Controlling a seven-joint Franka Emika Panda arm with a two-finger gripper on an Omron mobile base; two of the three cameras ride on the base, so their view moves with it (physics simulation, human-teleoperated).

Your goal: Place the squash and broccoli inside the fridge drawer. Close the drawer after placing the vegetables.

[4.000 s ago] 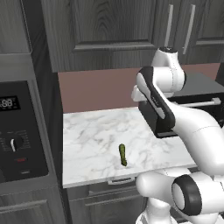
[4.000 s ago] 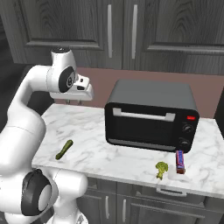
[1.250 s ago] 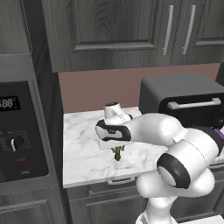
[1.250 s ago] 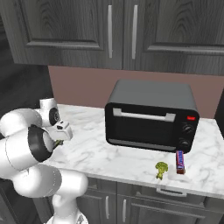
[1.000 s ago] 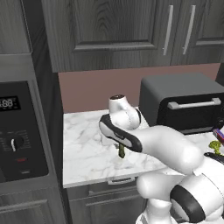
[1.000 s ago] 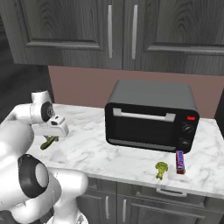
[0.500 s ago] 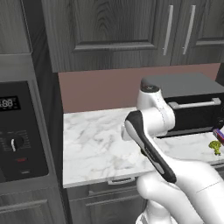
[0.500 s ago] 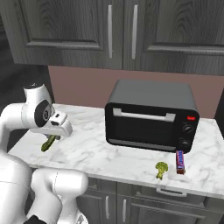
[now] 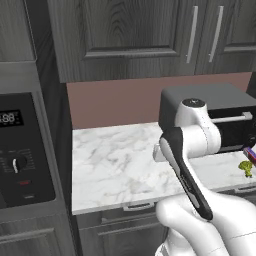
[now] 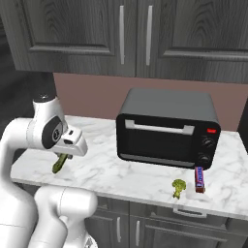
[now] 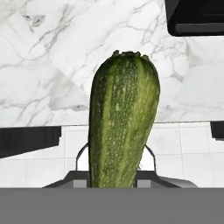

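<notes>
I have the squash point(image 10: 59, 163) pinched in my gripper point(image 10: 63, 156), jaws closed around its middle so it lies crosswise under my hand; in the hand view it stands as a fat dark-green column point(image 11: 123, 120) with its stem end farthest from me. I carry it crosswise like this, I judge, because a slender thing grips best across its narrow width, and it is lifted clear of the marble counter point(image 10: 126, 174) so it can travel to the fridge. Below and beyond its tip lie the counter and a corner of the toaster oven point(image 10: 167, 128).

The broccoli point(image 10: 178, 186) sits well away from my hand, near the counter's front edge past the toaster oven, just beside a small purple bar point(image 10: 199, 176). It waits for a second trip.

My fingertips are hidden behind the squash in the hand view, and my own arm blocks the grip in the left base view. I cannot make out the fridge drawer, so I cannot say whether it stands open.
</notes>
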